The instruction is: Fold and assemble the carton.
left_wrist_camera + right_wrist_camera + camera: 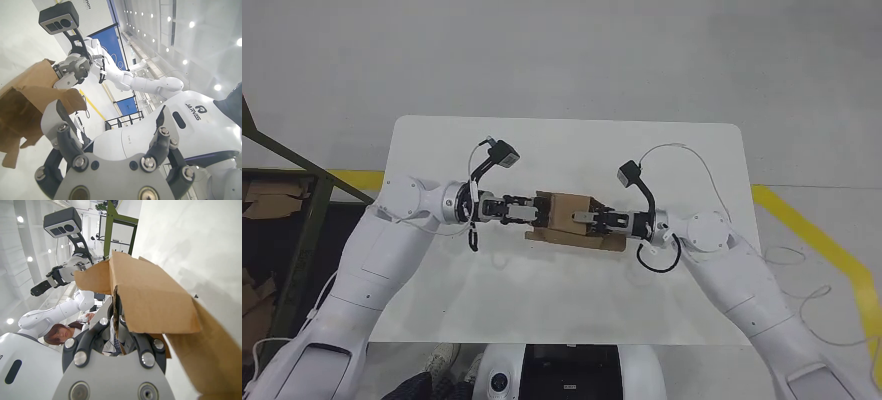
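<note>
The brown cardboard carton (564, 222) is at the middle of the white table (442, 300), spanning the gap between the two arms. We read the right gripper (114, 316) as clenched on the carton. In its own wrist view the two fingers stand close together with the edge of a side wall pinched between them. We judge this to be an anchoring hold that fixes one end so the other can be worked.

The left gripper (529, 209) is released, its jaws spread wide. In the left wrist view one finger (60, 111) lies against a ragged flap (71, 100) at the carton's open end, while the other finger (164, 121) stands well apart in free air. To us that looks like a pushing pose rather than a grasp — a single finger set to press the flap inward along its crease. The carton is only half-shaped, its mouth gaping and its flaps splayed, so we place the folding at an early to middle stage.

Much is out of sight. We cannot tell whether the carton rests on the table or hangs just above it, because its underside and any flaps there are hidden. From above, the grippers cover both ends of the carton, so which flaps are already folded is unclear. In the right wrist view a flap hides part of the left gripper.
</note>
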`<state>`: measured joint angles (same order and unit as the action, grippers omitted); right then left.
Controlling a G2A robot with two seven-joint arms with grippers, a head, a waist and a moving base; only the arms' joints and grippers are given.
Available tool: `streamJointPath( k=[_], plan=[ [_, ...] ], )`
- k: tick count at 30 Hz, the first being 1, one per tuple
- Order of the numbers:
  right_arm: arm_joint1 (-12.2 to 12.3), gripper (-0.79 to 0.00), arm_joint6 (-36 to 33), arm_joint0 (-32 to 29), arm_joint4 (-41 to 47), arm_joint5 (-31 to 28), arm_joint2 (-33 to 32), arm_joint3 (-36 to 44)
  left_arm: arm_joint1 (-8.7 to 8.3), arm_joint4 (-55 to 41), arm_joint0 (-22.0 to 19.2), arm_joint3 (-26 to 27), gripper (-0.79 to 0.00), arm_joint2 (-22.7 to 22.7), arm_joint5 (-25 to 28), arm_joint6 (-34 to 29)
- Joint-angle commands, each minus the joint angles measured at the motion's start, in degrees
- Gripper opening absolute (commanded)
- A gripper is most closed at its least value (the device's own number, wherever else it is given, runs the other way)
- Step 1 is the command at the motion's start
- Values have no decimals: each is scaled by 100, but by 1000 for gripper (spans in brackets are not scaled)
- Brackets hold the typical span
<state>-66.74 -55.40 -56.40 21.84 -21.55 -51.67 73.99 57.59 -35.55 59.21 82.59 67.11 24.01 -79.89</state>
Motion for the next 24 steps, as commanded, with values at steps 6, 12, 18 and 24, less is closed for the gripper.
streamJointPath(
  k=[6,12,18,24],
  plan=[
    [-15,-785,-78,2,135,-14,-58,-97,-23,-1,123,130,0,88,34,2],
    [-35,-785,8,-10,29,47,-44,-81,0,-30,37,262,0,-15,-89,-8],
    [-50,-785,-28,-50,48,53,-41,32,70,-5,-249,61,0,-256,-214,81],
    [-34,-785,-106,-146,73,29,-117,178,149,260,-489,-193,0,-532,-277,293]
  ],
)
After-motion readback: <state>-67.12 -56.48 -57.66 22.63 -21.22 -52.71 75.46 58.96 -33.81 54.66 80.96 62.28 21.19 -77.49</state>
